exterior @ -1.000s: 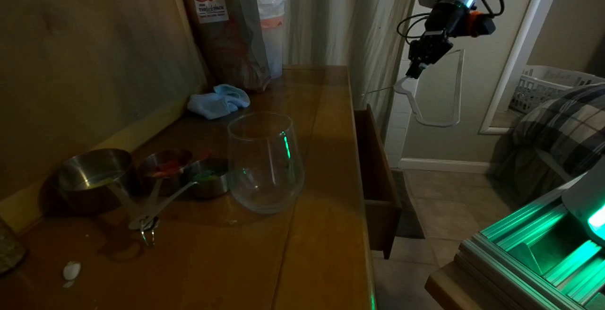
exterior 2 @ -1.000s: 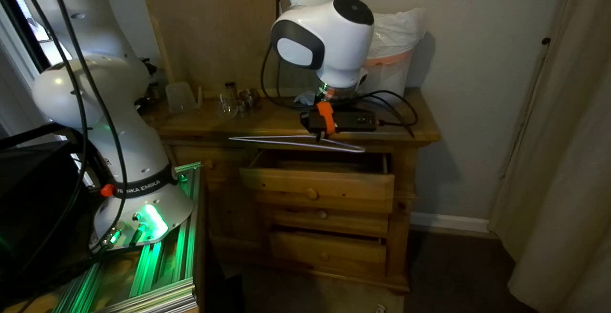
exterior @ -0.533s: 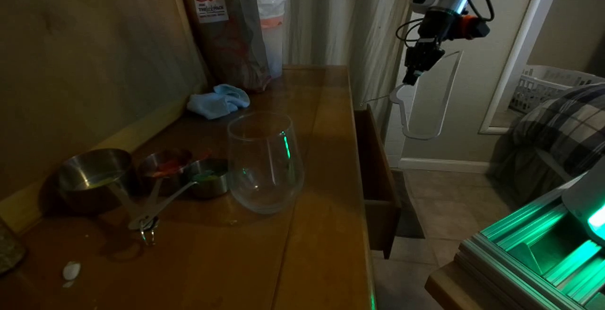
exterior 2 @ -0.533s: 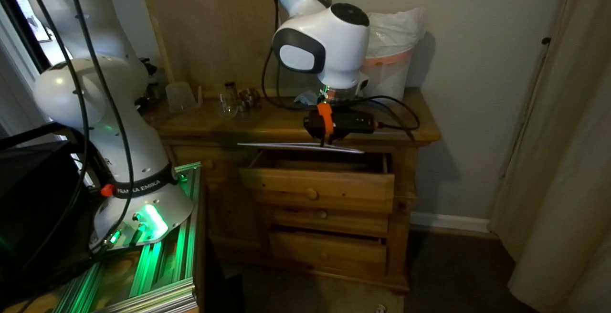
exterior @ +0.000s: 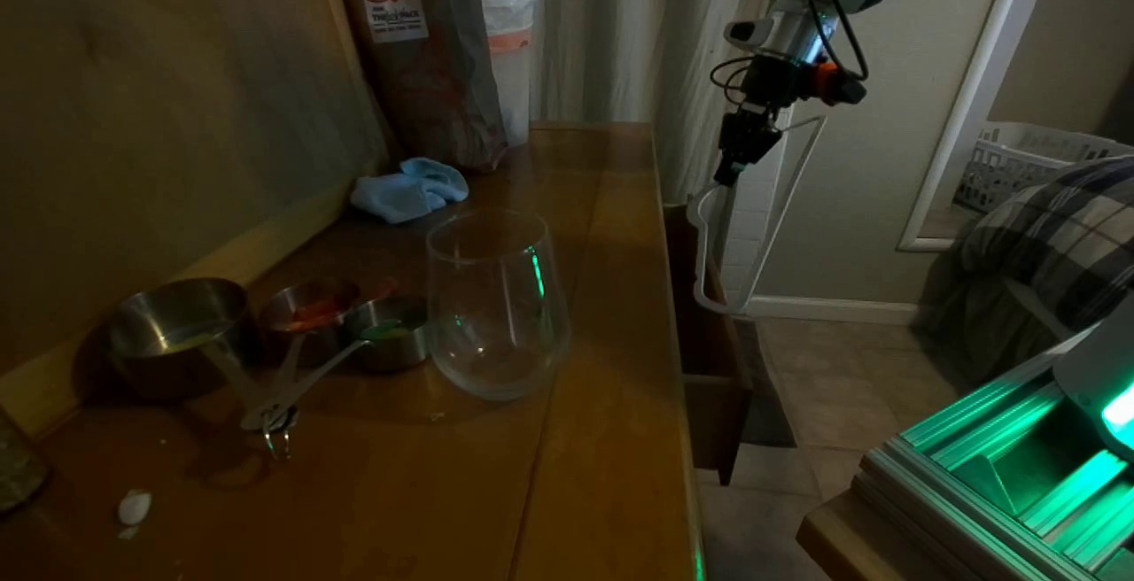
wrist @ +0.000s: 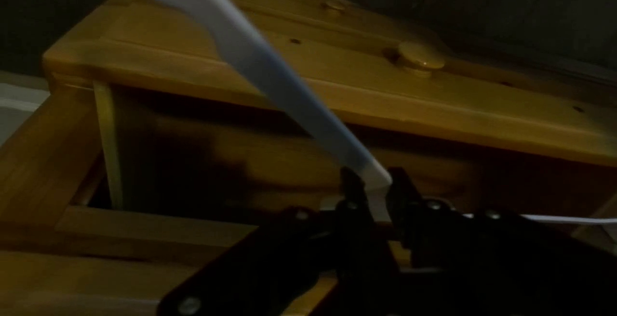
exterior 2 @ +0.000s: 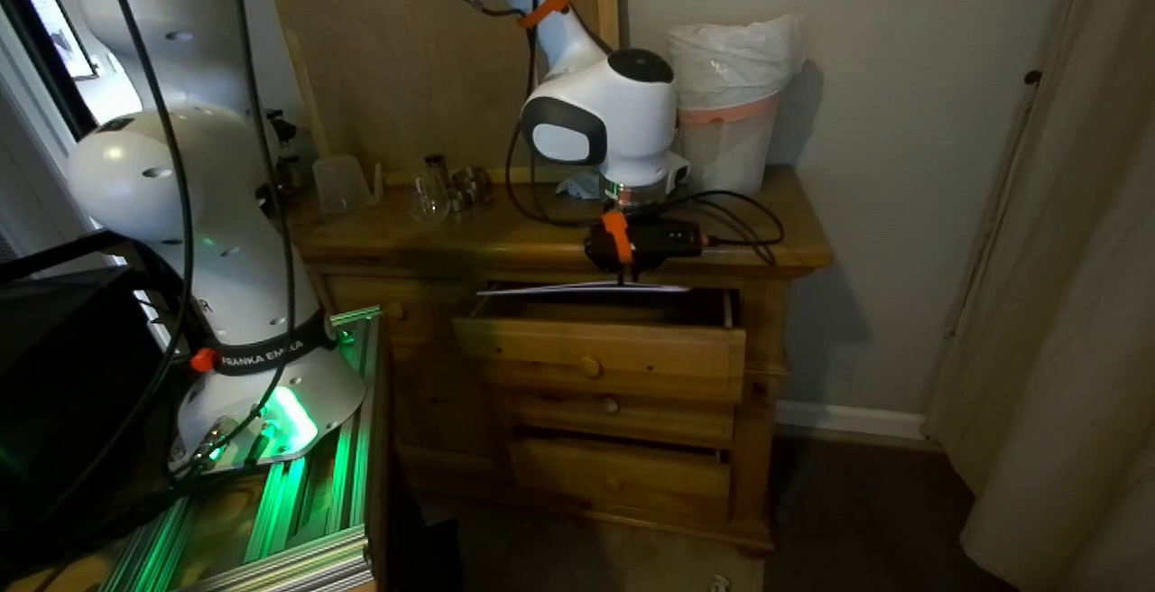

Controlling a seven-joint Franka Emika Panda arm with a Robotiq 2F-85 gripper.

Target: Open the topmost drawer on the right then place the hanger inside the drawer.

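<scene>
We had the gripper clamped on the hanger, a fingertip on either side. In the wrist view we saw the hanger slant across the open top drawer of the chest; whether any part dipped inside, we could not tell. On the chest stood a glass with metal cups near it.

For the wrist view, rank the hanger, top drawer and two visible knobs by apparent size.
1. Top drawer
2. Hanger
3. Top drawer's knob
4. Other knob, though it may look smaller only because it is farther away
</scene>
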